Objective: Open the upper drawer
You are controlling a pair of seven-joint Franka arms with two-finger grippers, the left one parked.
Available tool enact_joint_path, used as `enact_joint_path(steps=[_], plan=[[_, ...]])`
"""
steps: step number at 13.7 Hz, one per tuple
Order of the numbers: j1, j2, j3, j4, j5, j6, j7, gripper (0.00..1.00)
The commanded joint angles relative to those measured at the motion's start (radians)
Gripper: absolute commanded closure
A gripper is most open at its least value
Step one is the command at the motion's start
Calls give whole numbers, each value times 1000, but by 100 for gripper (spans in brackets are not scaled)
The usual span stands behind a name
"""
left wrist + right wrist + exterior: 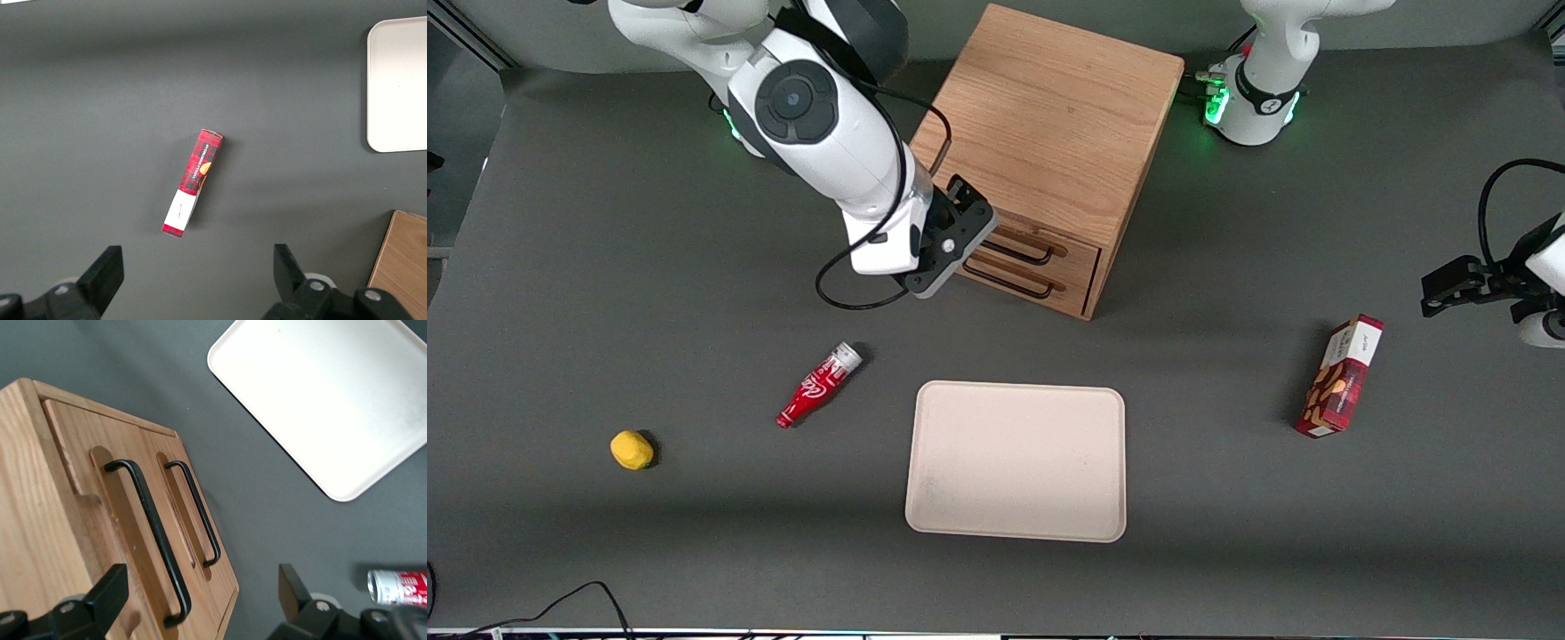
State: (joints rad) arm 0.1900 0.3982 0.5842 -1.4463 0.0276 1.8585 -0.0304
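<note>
1. The desk (605,267) is a dark grey surface carrying everything else.
2. The oak cabinet (1049,116), the landmark here, stands on the desk, its front turned toward the front camera and a little toward the working arm's end.
3. A cream tray (1016,460) lies flat in front of the cabinet, nearer the front camera and well apart from it.
4. The upper drawer (93,513) is the higher of the two in the cabinet's front, shut flush, with a thin black wire handle (150,537) across it; the lower drawer (193,520) sits just beneath.
5. The tool (947,244) hovers just in front of the cabinet at the drawers' end of the front, its fingers (107,597) spread wide and gripping nothing.
6. A red snack box (1340,375) lies toward the parked arm's end from the cabinet.
7. A red bottle (818,385) lies on its side, nearer the front camera than the cabinet.
8. A small yellow object (631,450) rests farthest from the cabinet, toward the working arm's end.
</note>
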Motion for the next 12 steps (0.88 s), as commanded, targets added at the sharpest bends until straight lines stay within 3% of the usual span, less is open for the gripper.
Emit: enact_joint_path(steps=[1,12], plan=[[-6,-4,22,-58,-6,82,-22,0],[-55,-33,78,-339,-1,362,-23,0]])
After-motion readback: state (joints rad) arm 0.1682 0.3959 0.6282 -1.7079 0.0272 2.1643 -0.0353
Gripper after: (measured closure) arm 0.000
